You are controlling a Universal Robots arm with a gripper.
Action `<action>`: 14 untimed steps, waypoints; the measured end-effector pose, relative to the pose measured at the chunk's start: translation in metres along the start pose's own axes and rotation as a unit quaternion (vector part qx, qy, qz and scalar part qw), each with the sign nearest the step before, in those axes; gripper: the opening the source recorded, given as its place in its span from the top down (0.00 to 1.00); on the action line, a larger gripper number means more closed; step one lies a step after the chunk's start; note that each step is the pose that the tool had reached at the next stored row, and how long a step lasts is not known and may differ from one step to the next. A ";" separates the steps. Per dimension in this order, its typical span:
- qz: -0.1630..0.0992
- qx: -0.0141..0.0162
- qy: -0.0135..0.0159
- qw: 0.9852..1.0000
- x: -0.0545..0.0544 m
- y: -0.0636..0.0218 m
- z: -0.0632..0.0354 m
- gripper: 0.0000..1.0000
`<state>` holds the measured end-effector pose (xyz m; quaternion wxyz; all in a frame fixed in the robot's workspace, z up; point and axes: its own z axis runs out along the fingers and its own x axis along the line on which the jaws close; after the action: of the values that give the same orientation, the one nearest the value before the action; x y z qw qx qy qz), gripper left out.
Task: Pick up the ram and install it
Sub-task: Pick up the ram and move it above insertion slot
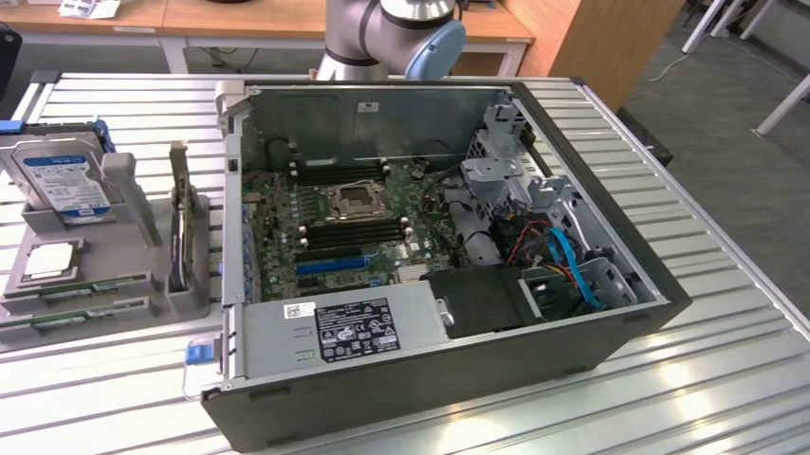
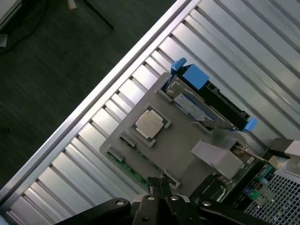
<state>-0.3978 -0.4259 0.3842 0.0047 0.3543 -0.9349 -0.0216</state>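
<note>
The ram point(image 1: 74, 290) is a thin green stick lying in a slot of the grey holder point(image 1: 124, 248) on the exterior view's left, with a second green stick point(image 1: 64, 320) in the slot beside it. In the wrist view the ram point(image 2: 125, 165) lies along the holder's point(image 2: 183, 145) edge. My gripper point(image 2: 159, 186) hangs above that end of the holder, its dark fingers shut together with nothing between them. The open computer case point(image 1: 595, 336) shows the green motherboard point(image 1: 285, 194) with black memory slots point(image 1: 352, 233).
The holder also carries a square silver processor point(image 2: 150, 124), a hard drive point(image 1: 64, 180) in a blue-tabbed bracket, and an upright card point(image 1: 184, 227). The slatted metal table point(image 1: 708, 379) drops off to dark floor point(image 2: 47, 70) beyond its edge. The arm's base point(image 1: 379, 33) stands behind the case.
</note>
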 end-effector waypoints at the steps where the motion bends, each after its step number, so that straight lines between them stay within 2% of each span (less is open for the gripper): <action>1: -0.009 0.000 0.000 1.000 0.000 0.0000 0.0000 0.90; 5: -0.046 0.000 0.002 0.999 0.000 0.0000 0.0002 0.90; 8: -0.073 0.000 0.003 0.997 0.000 0.0000 0.0003 0.90; 11: -0.100 -0.001 0.004 0.995 0.000 -0.0001 0.0004 0.90; 14: -0.127 -0.001 0.006 0.992 0.000 0.0000 0.0006 0.90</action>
<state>-0.3978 -0.4259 0.3836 0.0074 0.4703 -0.8822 -0.0209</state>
